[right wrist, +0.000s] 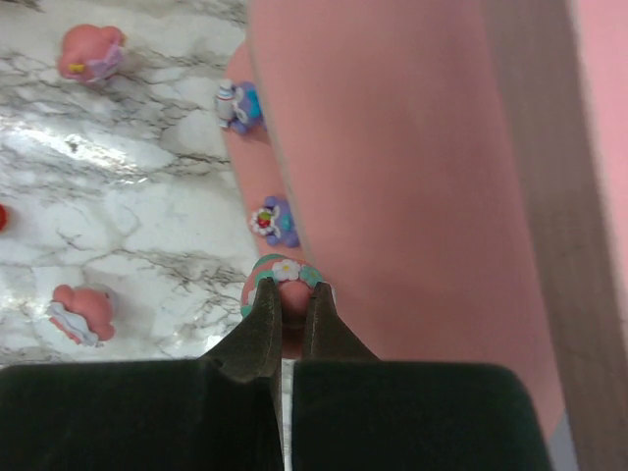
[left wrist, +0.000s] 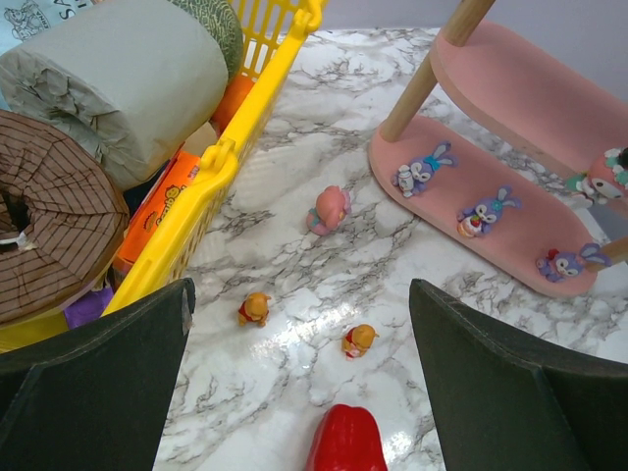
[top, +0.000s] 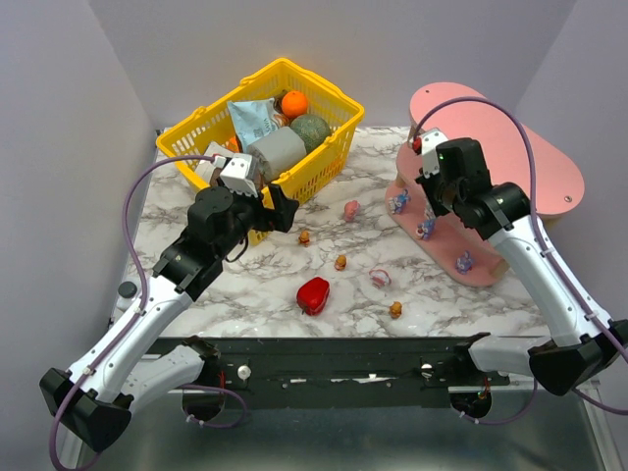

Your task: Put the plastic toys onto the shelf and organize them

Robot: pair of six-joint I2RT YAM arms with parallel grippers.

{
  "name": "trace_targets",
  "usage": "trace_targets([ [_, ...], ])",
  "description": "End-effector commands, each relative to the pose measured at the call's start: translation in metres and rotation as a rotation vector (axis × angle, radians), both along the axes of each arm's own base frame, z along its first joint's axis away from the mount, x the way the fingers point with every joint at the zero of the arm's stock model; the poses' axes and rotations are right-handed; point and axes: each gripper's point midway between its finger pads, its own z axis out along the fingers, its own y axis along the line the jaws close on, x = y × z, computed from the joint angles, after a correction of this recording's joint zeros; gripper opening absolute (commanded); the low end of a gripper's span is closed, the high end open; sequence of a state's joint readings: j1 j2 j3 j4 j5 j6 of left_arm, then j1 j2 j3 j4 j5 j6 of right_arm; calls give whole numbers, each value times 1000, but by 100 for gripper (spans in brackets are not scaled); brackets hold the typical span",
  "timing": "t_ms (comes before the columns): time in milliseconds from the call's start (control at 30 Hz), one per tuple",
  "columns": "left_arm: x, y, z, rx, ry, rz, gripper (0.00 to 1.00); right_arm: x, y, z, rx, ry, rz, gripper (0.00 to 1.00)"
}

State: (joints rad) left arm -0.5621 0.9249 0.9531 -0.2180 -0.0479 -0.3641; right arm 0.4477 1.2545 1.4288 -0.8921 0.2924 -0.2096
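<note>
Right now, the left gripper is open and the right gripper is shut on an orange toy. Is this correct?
Not quite. The left gripper is open, but the right gripper is shut on a pink toy, not an orange one. The right wrist view shows it.
</note>
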Motion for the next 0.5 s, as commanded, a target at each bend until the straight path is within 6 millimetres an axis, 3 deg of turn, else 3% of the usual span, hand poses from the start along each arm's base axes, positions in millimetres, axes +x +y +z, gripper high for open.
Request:
trace_targets([
  [0, 1, -4, 1, -16, -10, -23, 99, 2, -20, 4, -28, -35, -80, 1],
  [467, 1, -1, 1, -13, -13, -10, 99, 28, -35, 4, -50, -113, -175, 1],
])
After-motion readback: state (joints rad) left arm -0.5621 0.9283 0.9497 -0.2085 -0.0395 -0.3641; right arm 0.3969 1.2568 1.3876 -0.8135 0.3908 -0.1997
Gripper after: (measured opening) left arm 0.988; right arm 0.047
